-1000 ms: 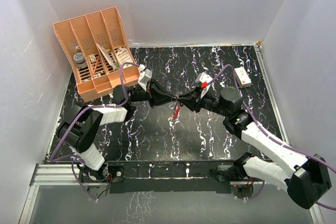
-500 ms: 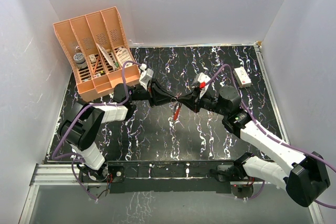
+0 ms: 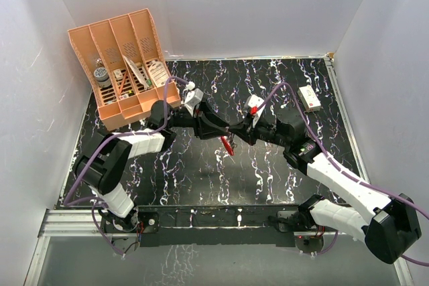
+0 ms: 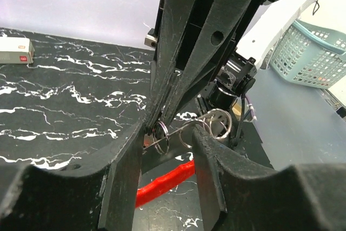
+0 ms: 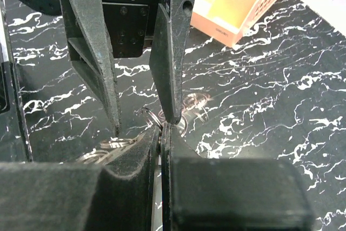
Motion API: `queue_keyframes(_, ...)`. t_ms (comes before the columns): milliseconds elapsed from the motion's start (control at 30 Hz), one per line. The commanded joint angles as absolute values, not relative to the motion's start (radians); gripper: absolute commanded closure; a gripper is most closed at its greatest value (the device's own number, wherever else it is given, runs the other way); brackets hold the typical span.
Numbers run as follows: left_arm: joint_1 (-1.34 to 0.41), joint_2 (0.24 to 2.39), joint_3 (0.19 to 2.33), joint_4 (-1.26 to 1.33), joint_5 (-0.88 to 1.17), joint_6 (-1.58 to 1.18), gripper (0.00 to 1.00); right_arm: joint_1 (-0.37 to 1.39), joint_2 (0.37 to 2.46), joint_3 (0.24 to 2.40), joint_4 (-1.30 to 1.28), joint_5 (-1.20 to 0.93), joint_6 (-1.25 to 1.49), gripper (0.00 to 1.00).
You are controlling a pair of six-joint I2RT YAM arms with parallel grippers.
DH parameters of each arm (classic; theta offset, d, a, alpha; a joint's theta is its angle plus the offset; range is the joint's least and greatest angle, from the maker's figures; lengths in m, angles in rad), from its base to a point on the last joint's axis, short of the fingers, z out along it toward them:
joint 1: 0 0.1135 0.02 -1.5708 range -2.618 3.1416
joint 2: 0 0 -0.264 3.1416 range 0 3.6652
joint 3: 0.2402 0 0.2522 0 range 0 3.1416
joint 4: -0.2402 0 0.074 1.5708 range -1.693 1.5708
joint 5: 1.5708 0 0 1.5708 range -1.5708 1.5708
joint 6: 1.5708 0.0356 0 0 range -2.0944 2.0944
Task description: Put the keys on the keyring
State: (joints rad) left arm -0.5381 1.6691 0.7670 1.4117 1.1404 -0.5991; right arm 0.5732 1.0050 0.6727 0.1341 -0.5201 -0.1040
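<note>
The keyring hangs in mid-air over the table's middle, its red crescent (image 3: 228, 145) drooping below both grippers. In the left wrist view the crescent (image 4: 162, 187) lies under a thin wire strung with small metal rings (image 4: 183, 133). My right gripper (image 3: 236, 132) (image 5: 160, 130) is shut on that wire at one small ring (image 4: 158, 129). My left gripper (image 3: 223, 128) (image 4: 170, 139) faces it tip to tip and stands open, with one finger either side of the wire. I cannot tell the keys apart from these small rings.
An orange divided organiser (image 3: 124, 65) (image 5: 243, 4) stands at the back left. A small white box with a red mark (image 3: 309, 98) (image 4: 15, 51) lies at the back right. The marbled black tabletop (image 3: 201, 172) ends at white walls on three sides.
My left gripper has opened and let go of the keyring. My right gripper has closed fully on it. The red crescent has swung slightly right and down.
</note>
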Motion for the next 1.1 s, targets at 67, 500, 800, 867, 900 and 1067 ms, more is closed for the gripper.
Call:
queue_keyframes(67,-0.558,1.551,0.828,1.003,1.068,-0.31,0.64,0.586,0.99,0.752,0.11,-0.545,-0.141,1.0)
queue_keyframes(500,-0.558,1.405,0.895,0.49,0.799,-0.02,0.79,0.585,1.016,0.778,0.072,-0.546,-0.147,1.0)
queue_keyframes(800,-0.56,1.409,0.92,0.433,0.803,0.006,0.83,0.585,1.025,0.782,0.07,-0.555,-0.149,1.0)
queue_keyframes(867,-0.559,1.411,0.923,0.435,0.814,0.007,0.83,0.585,1.029,0.783,0.066,-0.558,-0.148,1.0)
queue_keyframes(900,-0.559,1.413,0.926,0.436,0.818,0.007,0.83,0.586,1.03,0.785,0.062,-0.561,-0.15,1.0)
queue_keyframes(1067,-0.561,1.423,0.951,0.409,0.855,0.021,0.82,0.586,1.042,0.794,0.054,-0.567,-0.15,1.0)
